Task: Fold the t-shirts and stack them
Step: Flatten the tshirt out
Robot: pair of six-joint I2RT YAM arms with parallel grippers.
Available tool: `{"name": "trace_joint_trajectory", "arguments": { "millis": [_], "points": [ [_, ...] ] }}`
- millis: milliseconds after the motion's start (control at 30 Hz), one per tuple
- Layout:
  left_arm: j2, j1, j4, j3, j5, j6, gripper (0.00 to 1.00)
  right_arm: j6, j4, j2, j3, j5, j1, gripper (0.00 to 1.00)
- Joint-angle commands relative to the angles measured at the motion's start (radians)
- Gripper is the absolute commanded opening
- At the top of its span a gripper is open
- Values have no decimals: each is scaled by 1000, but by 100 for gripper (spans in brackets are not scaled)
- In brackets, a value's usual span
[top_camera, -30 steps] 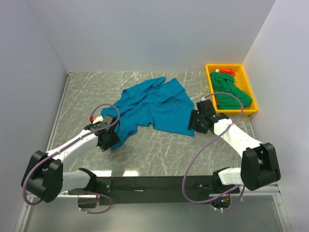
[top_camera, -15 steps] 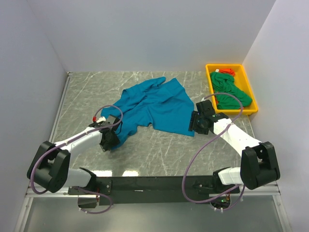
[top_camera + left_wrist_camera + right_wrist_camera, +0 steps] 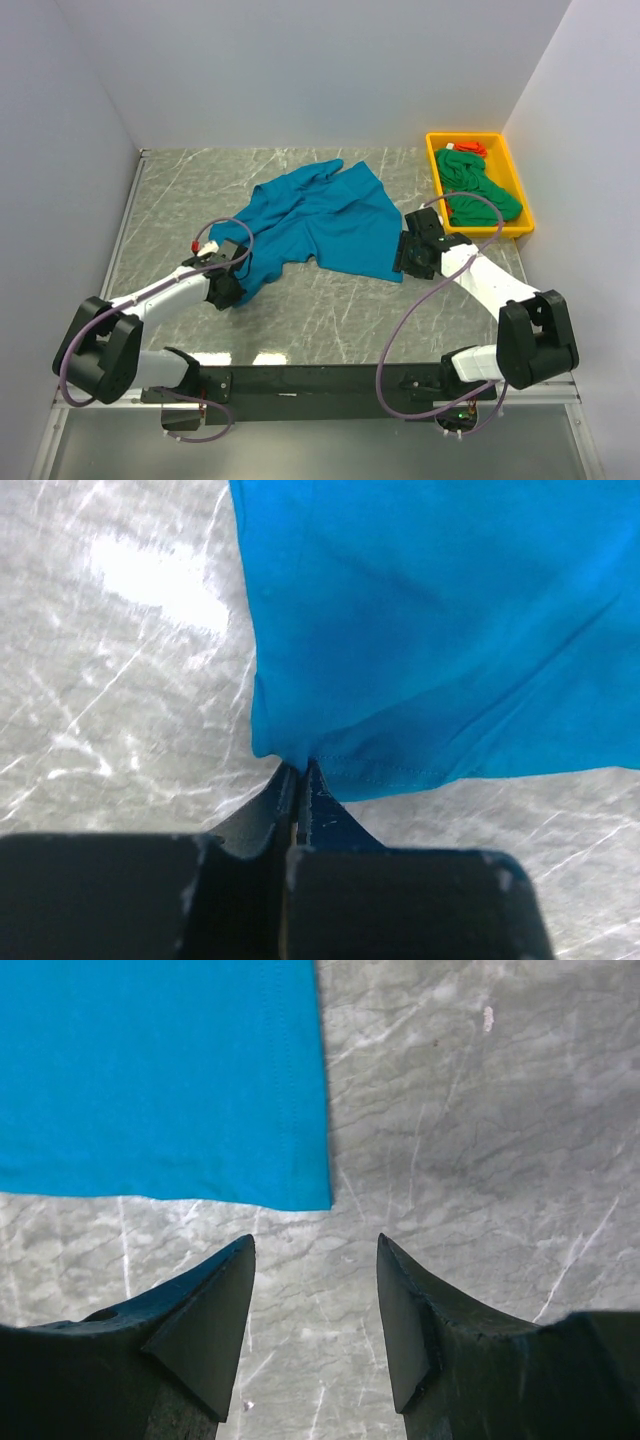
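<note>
A teal-blue t-shirt (image 3: 320, 220) lies spread and rumpled on the marble table. My left gripper (image 3: 234, 291) is at its near-left edge. In the left wrist view the gripper (image 3: 300, 765) is shut, with a fold of the teal cloth (image 3: 430, 630) pinched at the hem between the tips. My right gripper (image 3: 403, 260) is at the shirt's near-right corner. It (image 3: 315, 1243) stands open just short of the corner of the cloth (image 3: 150, 1070), with bare table between the fingers. A green t-shirt (image 3: 480, 195) and a red-orange piece (image 3: 472, 148) lie in the bin.
The yellow bin (image 3: 465, 136) stands at the back right against the right wall. White walls close the table on the left, back and right. Purple cables loop off both arms.
My left gripper lowered a little at the shirt's near-left edge and closed on the hem. The right gripper crept slightly toward the shirt's corner and stayed open.
</note>
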Motion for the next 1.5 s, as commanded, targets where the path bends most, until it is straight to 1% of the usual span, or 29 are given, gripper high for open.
{"name": "trace_joint_trajectory", "arguments": {
  "millis": [0, 200, 333, 567, 700, 933, 1100, 1167, 1267, 1300, 1367, 1400, 1467],
  "points": [
    [-28, -5, -76, -6, 20, -3, 1, 31, 10, 28, 26, 47, -3, 59],
    [-102, -5, -166, 82, -20, 20, 1, 61, 11, 107, 74, 73, -3, 56],
    [-134, -5, -191, 114, -46, 35, 1, 75, 2, 168, 111, 89, -2, 54],
    [-150, -5, -189, 119, -31, 49, 1, 104, -24, 222, 131, 112, 14, 53],
    [-164, -5, -191, 119, -58, 54, 1, 124, -40, 251, 123, 122, 15, 53],
    [-182, -5, -172, 102, -55, 66, 1, 156, -13, 304, 108, 70, 20, 53],
    [-202, -5, -177, 103, -74, 69, 1, 181, -24, 338, 108, 76, 37, 52],
    [-214, -5, -179, 105, -77, 69, 1, 192, -26, 344, 103, 76, 41, 49],
    [-228, -3, -185, 106, -83, 72, 1, 198, -24, 340, 97, 75, 44, 41],
    [-230, -3, -188, 109, -88, 72, 1, 198, -27, 340, 95, 75, 44, 36],
    [-234, -3, -192, 114, -92, 72, 1, 199, -26, 332, 89, 78, 44, 31],
    [-234, -3, -194, 115, -94, 74, 1, 202, -23, 329, 82, 76, 43, 24],
    [-237, -3, -194, 117, -94, 74, 1, 206, -23, 320, 74, 79, 43, 19]
  ]
}}
